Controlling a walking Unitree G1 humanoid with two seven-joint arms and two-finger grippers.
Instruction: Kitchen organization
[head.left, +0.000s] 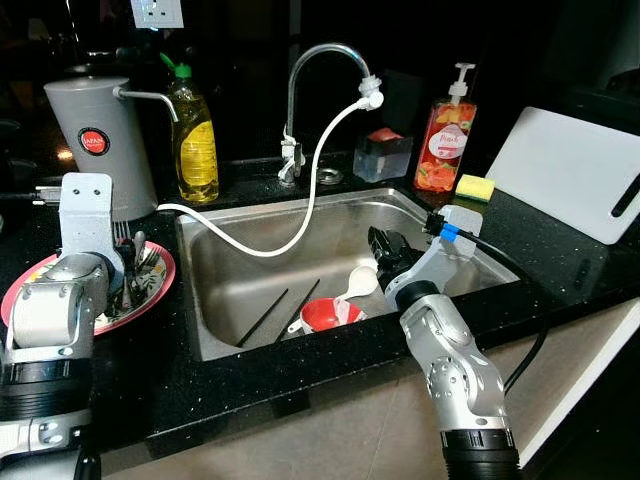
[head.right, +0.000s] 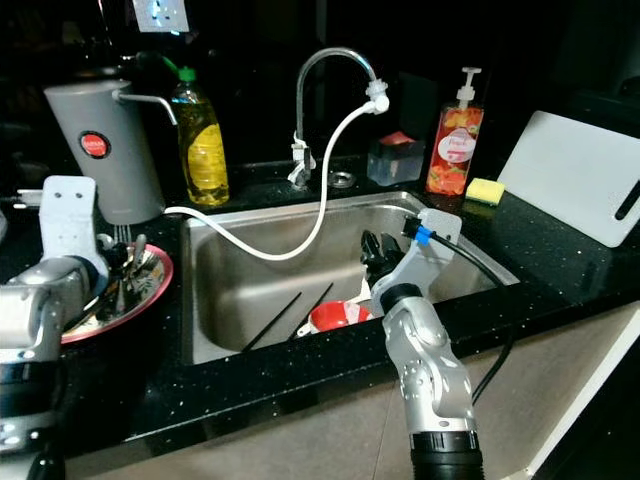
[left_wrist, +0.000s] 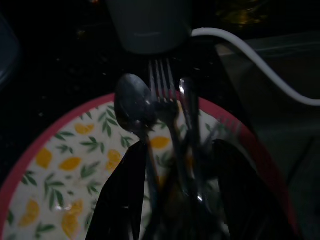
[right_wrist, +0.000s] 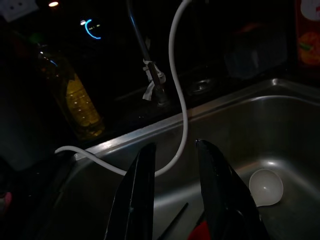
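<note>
Going left to right on the black speckled counter (head.left: 250, 385): far left there's a red-rimmed plate (head.left: 150, 295) with a lemon-and-leaf pattern, and on it a bunch of cutlery, a spoon (left_wrist: 131, 106) and a fork (left_wrist: 162, 87) at least. The left gripper (left_wrist: 175, 200) sits right over that plate with its fingers spread apart on either side of the cutlery handles; can't honestly tell if the pads are touching them, it's dark and blurry down there.

Just behind the plate is a grey canister (head.left: 100, 140) with a round red badge; the writing on it is too small to read. Beside it there's a bottle of yellow liquid (head.left: 196, 135) with a green cap and a yellow label I can't read either.

Then the steel sink (head.left: 230, 280). The curved tap (head.left: 320, 60) has a white hose (head.left: 310, 195) hanging off its spout that loops down across the basin and out over the left rim. In the basin: two dark chopsticks (head.left: 280, 312) lying flat, a red bowl (head.left: 328, 315) near the front wall, and a white ladle-type spoon (head.left: 358, 283) resting against the bowl.

The right gripper (right_wrist: 175, 155) hangs above the sink, higher than the red bowl and the white spoon, fingers parted and holding nothing. The hose runs across right ahead of it.

Behind the sink there's a clear container (head.left: 383, 155), then a pump bottle (head.left: 446, 140) with an orange fruity label (text unreadable), a yellow sponge (head.left: 474, 186), and a white cutting board (head.left: 575, 175) leaning at the far right.
</note>
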